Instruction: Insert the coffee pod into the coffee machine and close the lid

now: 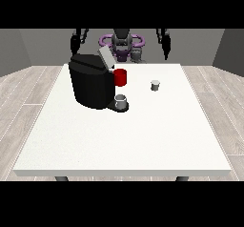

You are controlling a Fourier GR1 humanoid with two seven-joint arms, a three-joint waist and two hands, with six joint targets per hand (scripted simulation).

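White tabletop (pixel 119 140) fills the front view, with the black coffee machine (pixel 91 85) in the frame's left-centre, its grey lid (pixel 106 58) tilted up. A red cup (pixel 120 77) sits just beside it and a grey cup (pixel 121 102) on its tray. The small grey coffee pod (pixel 155 85) stands alone right of centre, apart from the machine. It looks light, stiff and smooth; pinching its sides seems best. Both hands, upper left (pixel 75 44) and upper right (pixel 166 43), hang raised and hold nothing; I cannot tell their finger spread. No writing is readable.
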